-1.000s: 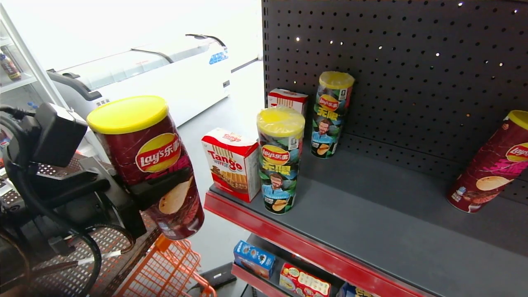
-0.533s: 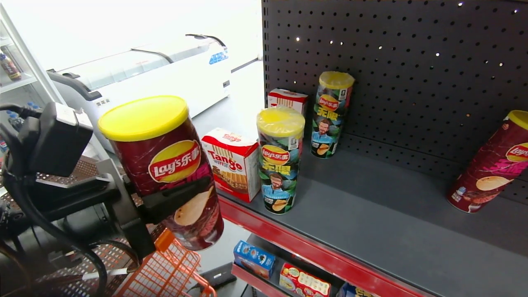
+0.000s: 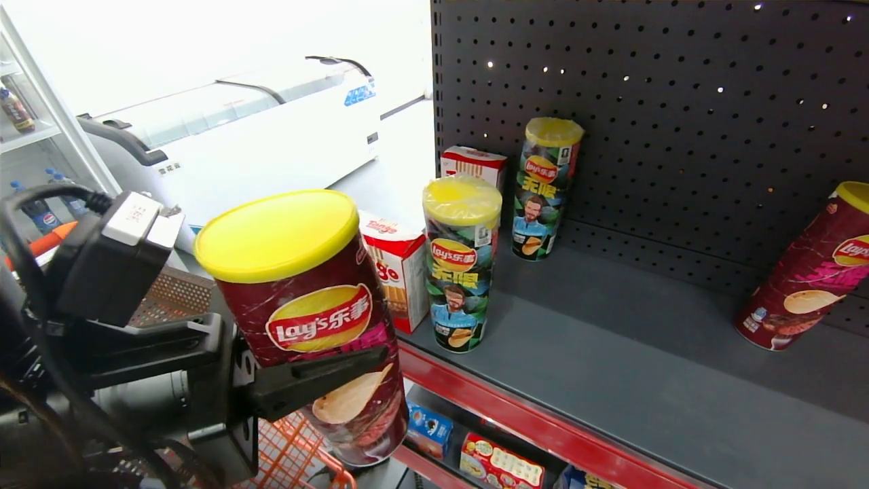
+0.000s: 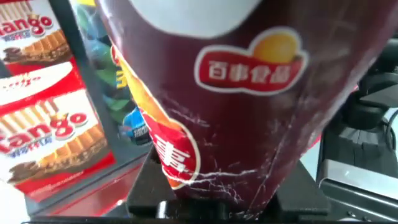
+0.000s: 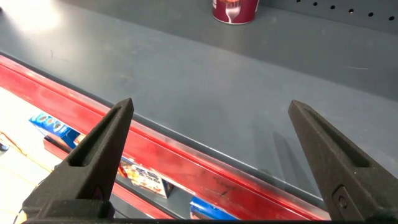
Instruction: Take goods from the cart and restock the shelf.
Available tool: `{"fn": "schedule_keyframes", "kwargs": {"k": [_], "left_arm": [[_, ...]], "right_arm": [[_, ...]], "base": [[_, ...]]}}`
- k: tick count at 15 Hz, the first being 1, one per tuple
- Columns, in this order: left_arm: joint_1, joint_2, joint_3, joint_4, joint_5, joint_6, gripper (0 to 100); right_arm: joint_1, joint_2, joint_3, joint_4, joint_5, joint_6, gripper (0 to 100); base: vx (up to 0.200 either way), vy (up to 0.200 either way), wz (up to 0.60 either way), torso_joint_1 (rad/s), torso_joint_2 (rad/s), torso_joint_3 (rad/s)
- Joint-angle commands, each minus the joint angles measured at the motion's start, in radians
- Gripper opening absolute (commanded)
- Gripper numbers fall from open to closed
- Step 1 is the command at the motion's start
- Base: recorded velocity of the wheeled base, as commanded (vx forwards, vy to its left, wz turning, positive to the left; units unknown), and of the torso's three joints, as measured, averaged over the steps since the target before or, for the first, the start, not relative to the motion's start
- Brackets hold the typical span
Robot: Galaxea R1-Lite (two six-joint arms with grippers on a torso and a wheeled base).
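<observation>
So: task partway, by my reading. The shelf [image 3: 611, 367] already carries two green cans [image 3: 461, 265] and two wafer boxes [image 3: 400, 272] at its left end. At the far right, another red can [image 3: 808, 272] stands upright in front of the pegboard. A wide bare stretch lies between them.

One red can [image 3: 305, 326] is out of the cart [image 3: 292, 448] and up in the air, clamped around its lower body by the left hand [image 3: 353, 380]. It hangs above the cart, just left of the shelf's red front lip and near the front wafer box. It does not look to be over the board yet.

Left to do: carry it over the lip, stand it down, let go. I cannot tell what else remains in the cart.

Orientation of the held can:
- Long axis close to vertical, yellow lid up.
- Slight tilt, with the lid leaning left and the base swung toward the shelf.
- Label faces near (toward the head camera).

Right hand [image 5: 214, 155] is spread wide, holding nothing, over the shelf's near edge.
</observation>
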Motion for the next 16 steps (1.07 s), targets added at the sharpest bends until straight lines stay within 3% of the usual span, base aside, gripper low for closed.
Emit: {"fn": "schedule_keyframes", "kwargs": {"k": [1, 5, 10, 16], "left_arm": [[-0.037, 0.061, -0.030, -0.005, -0.003, 0.002, 0], [-0.095, 0.108, -0.102, 0.001, -0.072, 0.001, 0], [-0.129, 0.160, -0.157, 0.000, -0.107, 0.002, 0], [-0.128, 0.168, -0.157, -0.005, -0.112, 0.002, 0]], "right_arm": [[0.000, 0.000, 0.000, 0.000, 0.000, -0.001, 100], [0.000, 0.000, 0.000, 0.000, 0.000, -0.001, 100], [0.000, 0.000, 0.000, 0.000, 0.000, -0.001, 100], [0.000, 0.000, 0.000, 0.000, 0.000, -0.001, 100]], "base": [[0.000, 0.000, 0.00, 0.000, 0.00, 0.000], [0.000, 0.000, 0.00, 0.000, 0.00, 0.000], [0.000, 0.000, 0.00, 0.000, 0.00, 0.000], [0.000, 0.000, -0.60, 0.001, 0.00, 0.002]]}}
